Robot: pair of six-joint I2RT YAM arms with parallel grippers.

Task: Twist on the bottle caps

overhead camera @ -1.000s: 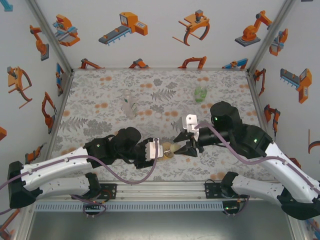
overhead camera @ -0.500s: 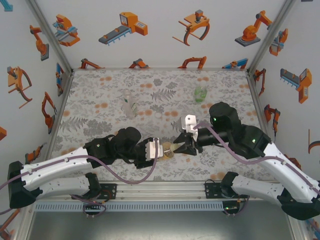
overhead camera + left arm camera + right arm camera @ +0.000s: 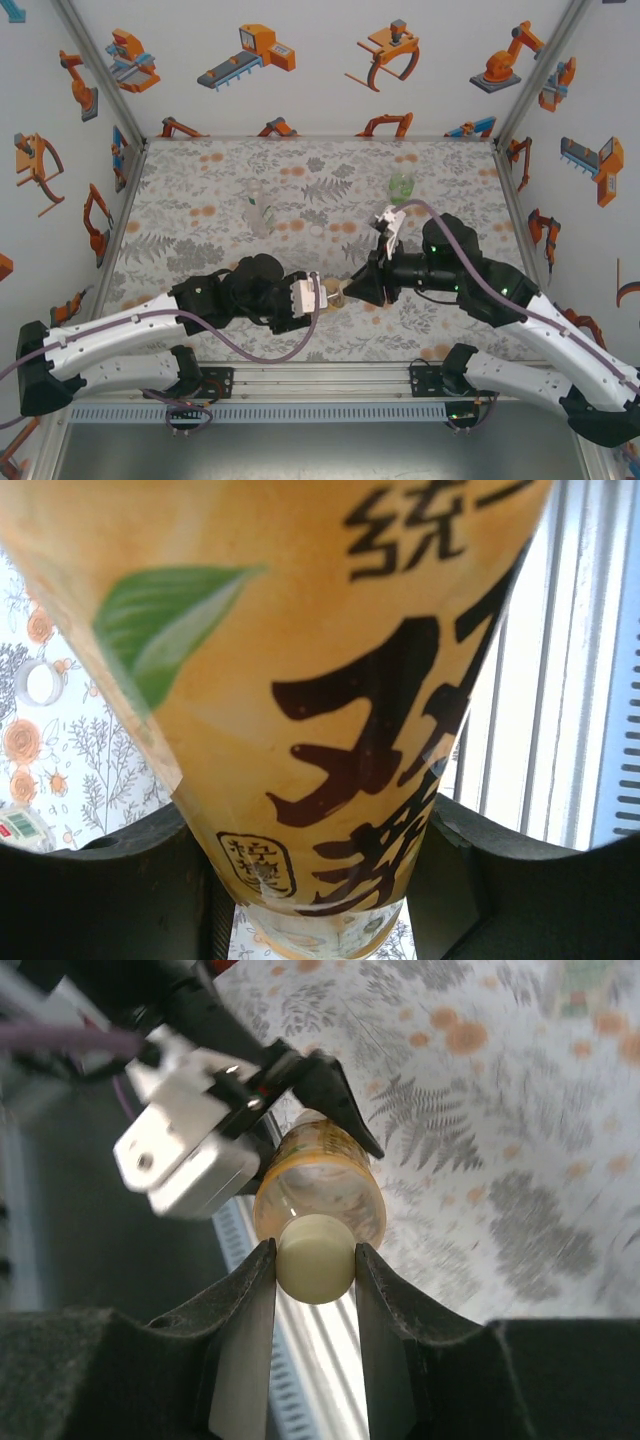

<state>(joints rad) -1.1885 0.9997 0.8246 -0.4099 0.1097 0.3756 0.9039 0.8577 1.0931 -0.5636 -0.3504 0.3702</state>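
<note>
The amber bottle (image 3: 334, 297) lies on its side above the table's near edge, with my left gripper (image 3: 321, 296) shut on its labelled body (image 3: 300, 680). In the left wrist view its yellow-orange label with dark characters sits between the two black jaws. My right gripper (image 3: 315, 1265) is shut on the pale yellow cap (image 3: 315, 1258), which sits on the mouth of the amber bottle (image 3: 322, 1188). From above, the right gripper (image 3: 351, 291) meets the bottle's neck end. The clear bottle (image 3: 258, 212) and the green bottle (image 3: 401, 186) stand farther back. A white cap (image 3: 42, 681) lies on the cloth.
The flower-patterned cloth (image 3: 200, 200) covers the table between white walls with orange robot pictures. The aluminium rail (image 3: 330, 380) runs along the near edge, just under both grippers. Both arms reach inward and meet at the middle front.
The right gripper has shut on the pale yellow cap and its wrist has rolled, swinging its white camera mount up and back. The left gripper and bottle have stayed put.
</note>
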